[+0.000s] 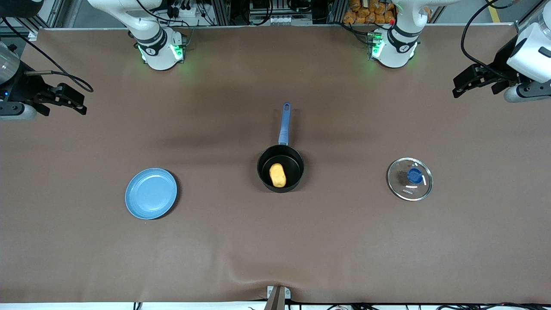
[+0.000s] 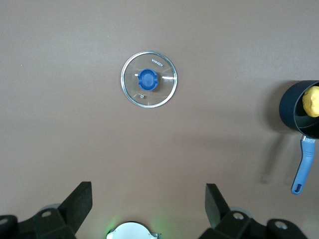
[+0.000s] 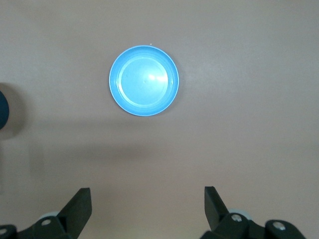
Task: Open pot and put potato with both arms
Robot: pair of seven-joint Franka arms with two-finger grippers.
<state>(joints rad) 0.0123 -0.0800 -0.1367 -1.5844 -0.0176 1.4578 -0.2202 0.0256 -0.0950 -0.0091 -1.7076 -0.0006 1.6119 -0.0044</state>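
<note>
The black pot [image 1: 280, 168] with its long blue handle [image 1: 285, 123] stands open at the table's middle. The yellow potato [image 1: 277, 175] lies inside it. The glass lid [image 1: 409, 178] with its blue knob lies flat on the table toward the left arm's end; it also shows in the left wrist view [image 2: 149, 79], where the pot [image 2: 301, 110] and potato [image 2: 312, 101] show at the edge. My left gripper [image 1: 458, 89] is open and empty, raised at the left arm's end [image 2: 148, 199]. My right gripper [image 1: 77, 102] is open and empty, raised at the right arm's end [image 3: 147, 201].
A flat light-blue plate [image 1: 151, 193] lies toward the right arm's end, about as near the front camera as the lid; it also shows in the right wrist view [image 3: 144, 80]. The brown table mat [image 1: 275, 249] has a small ripple at its near edge.
</note>
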